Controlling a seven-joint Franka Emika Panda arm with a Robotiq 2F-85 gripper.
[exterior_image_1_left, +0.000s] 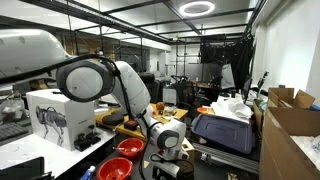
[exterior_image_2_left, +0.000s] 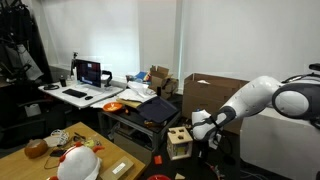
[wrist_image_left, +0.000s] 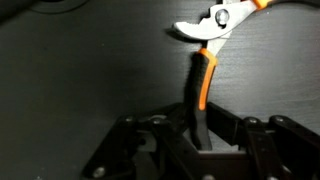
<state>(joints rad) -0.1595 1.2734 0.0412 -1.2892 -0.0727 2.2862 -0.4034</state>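
Note:
In the wrist view my gripper (wrist_image_left: 200, 128) is shut on the black and orange handle of a pair of pliers (wrist_image_left: 204, 70). The pliers point away from me, and their metal head (wrist_image_left: 211, 22) lies on a dark surface. In both exterior views the gripper (exterior_image_1_left: 170, 143) (exterior_image_2_left: 201, 124) is low at the end of the bent arm. In an exterior view it is right beside a wooden cube with round holes (exterior_image_2_left: 180, 143). The pliers are too small to make out in the exterior views.
Two red bowls (exterior_image_1_left: 124, 158) and a white box with a robot-dog picture (exterior_image_1_left: 58, 118) stand close to the arm. A dark bin (exterior_image_1_left: 222, 132) and cardboard boxes (exterior_image_1_left: 290, 120) lie beyond. A desk with a monitor (exterior_image_2_left: 90, 72) and a wooden table with a white helmet (exterior_image_2_left: 78, 163) are nearby.

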